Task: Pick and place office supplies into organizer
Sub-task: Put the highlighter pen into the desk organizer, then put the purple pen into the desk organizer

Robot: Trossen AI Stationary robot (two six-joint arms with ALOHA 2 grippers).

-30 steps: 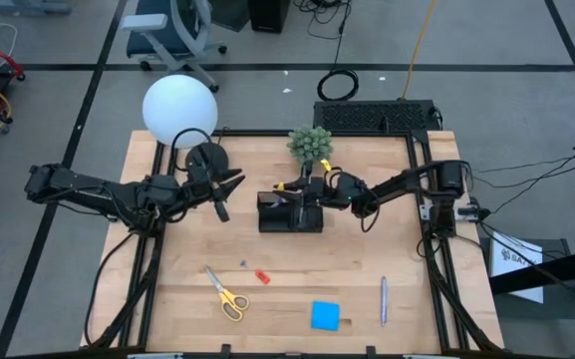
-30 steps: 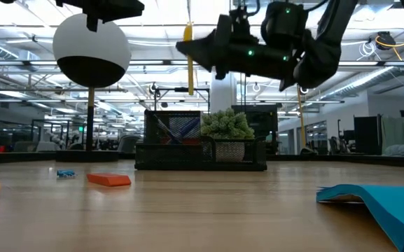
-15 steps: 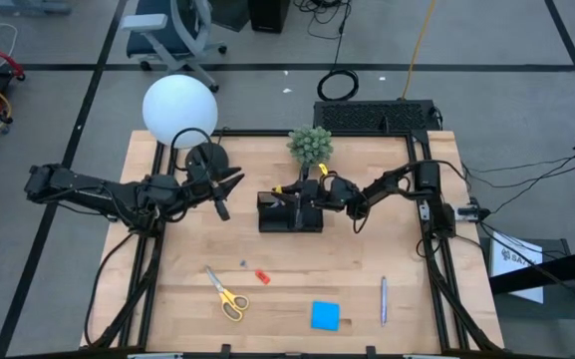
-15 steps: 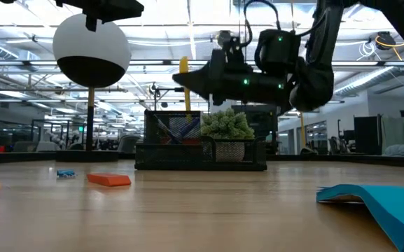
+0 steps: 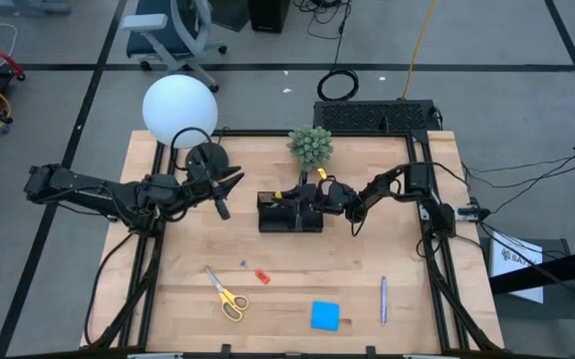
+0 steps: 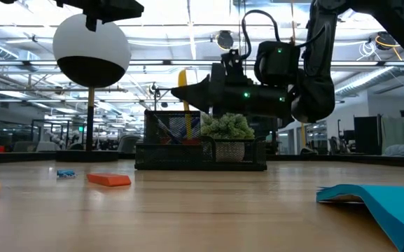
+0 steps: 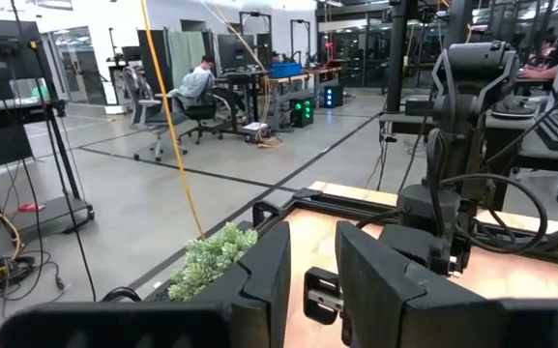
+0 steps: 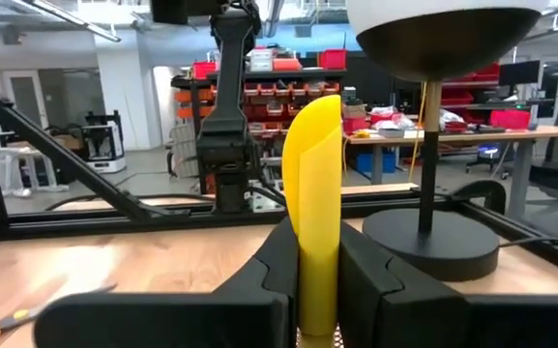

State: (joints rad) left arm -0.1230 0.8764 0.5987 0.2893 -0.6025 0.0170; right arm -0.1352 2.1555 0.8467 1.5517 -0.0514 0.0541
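High view: right gripper [image 5: 305, 193] over the organizer [image 5: 289, 213] at table centre, fingers clamped on a yellow marker [image 5: 301, 179]. Left gripper [image 5: 229, 186] hangs near the lamp base [image 5: 206, 160], nothing in it. Scissors [image 5: 226, 294], blue sticky pad [image 5: 325, 315] and pen [image 5: 384, 299] lie at the front edge.
Low view: yellow marker upright, lower end dipping into the organizer, plant [image 6: 226, 127] beside.
Left wrist view: fingers [image 7: 265, 274] slightly parted, empty.
Right wrist view: fingers [image 8: 280, 263] pinch the yellow marker.
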